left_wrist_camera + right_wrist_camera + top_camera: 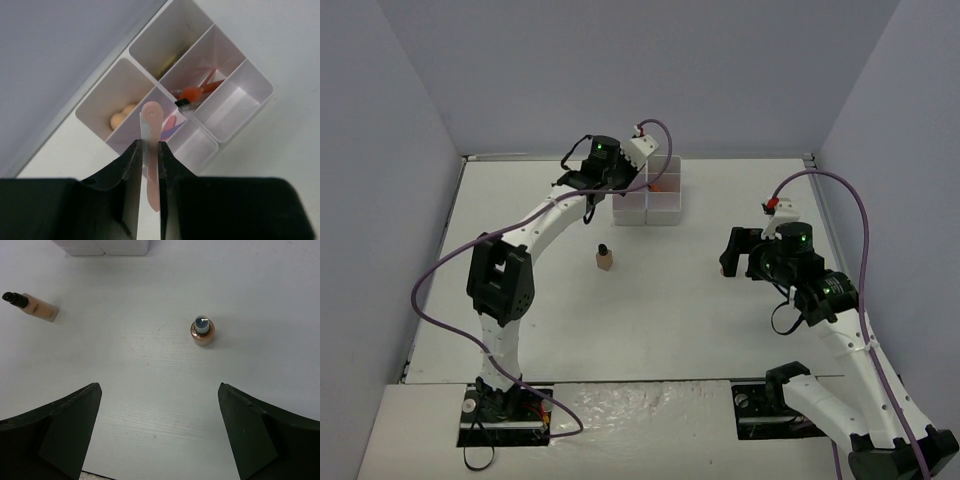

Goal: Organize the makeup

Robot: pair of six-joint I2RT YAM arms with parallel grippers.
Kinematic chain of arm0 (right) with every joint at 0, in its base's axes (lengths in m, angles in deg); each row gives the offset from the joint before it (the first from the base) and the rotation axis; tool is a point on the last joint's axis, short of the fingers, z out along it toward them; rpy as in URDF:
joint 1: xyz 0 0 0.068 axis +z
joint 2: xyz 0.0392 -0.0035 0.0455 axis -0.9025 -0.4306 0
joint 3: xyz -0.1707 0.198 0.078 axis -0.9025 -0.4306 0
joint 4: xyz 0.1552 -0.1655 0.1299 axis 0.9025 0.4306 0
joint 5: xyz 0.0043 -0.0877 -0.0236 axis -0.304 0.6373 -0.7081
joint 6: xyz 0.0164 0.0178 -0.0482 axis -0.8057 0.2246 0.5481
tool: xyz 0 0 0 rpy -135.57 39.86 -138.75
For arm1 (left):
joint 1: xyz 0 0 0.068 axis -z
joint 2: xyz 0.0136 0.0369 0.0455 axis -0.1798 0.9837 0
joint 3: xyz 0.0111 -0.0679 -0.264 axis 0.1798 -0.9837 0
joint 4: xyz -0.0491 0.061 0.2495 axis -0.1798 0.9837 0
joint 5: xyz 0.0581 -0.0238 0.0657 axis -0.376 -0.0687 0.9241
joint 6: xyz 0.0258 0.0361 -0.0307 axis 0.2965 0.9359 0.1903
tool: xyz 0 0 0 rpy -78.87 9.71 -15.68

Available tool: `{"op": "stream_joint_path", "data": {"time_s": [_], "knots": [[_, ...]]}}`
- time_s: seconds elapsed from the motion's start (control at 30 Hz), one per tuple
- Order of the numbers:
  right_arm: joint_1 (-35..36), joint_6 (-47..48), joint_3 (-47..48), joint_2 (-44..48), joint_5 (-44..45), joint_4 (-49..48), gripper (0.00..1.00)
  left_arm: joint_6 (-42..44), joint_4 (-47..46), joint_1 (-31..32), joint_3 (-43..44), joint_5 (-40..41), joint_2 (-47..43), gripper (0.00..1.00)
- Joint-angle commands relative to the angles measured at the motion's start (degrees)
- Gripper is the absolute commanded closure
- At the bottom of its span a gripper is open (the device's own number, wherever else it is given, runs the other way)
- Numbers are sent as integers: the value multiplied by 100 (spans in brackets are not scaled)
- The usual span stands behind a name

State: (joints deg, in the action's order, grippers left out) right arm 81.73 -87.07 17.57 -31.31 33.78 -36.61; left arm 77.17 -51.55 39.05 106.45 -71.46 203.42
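Note:
My left gripper [150, 144] is shut on a thin pink stick [151, 114], held over the near-left part of the white compartment box [260, 90]. Inside the box lie peach sponges [121, 118], orange-red sticks [192, 92] and pink and blue sticks [171, 126]. From above, the left gripper [618, 186] hangs at the box's [665, 210] left side. A tan bottle with a black cap [605, 259] stands alone on the table. My right gripper [159, 390] is open and empty; in front of it stands an upright bottle [202, 331], and another stands upright too.
Two box compartments [232, 102] hold nothing visible. The right gripper [728, 255] hovers at mid-table, right of the standing bottle. Grey walls close in the white table [520, 330] on three sides. A purple cable loops off each arm.

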Motion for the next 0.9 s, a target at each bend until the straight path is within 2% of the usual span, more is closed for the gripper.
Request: {"op": "stream_joint_path", "data": {"time_s": [0.0, 0.13, 0.37, 0.63, 0.87], "knots": [[-23, -44, 119, -139, 171, -265, 0, 670, -1324, -172, 459, -1154, 61, 100], [-27, -53, 119, -204, 196, -260, 0, 460, -1724, -400, 504, -1724, 294, 100], [-27, -54, 136, -349, 206, -260, 0, 479, -2489, -613, 420, -2205, 590, 100], [-27, -53, 161, -513, 231, -253, 0, 767, -2534, -777, 619, -2674, 957, 100], [-27, -67, 180, -594, 266, -260, 0, 1038, -2407, -848, 408, -2859, 980, 98]]}}
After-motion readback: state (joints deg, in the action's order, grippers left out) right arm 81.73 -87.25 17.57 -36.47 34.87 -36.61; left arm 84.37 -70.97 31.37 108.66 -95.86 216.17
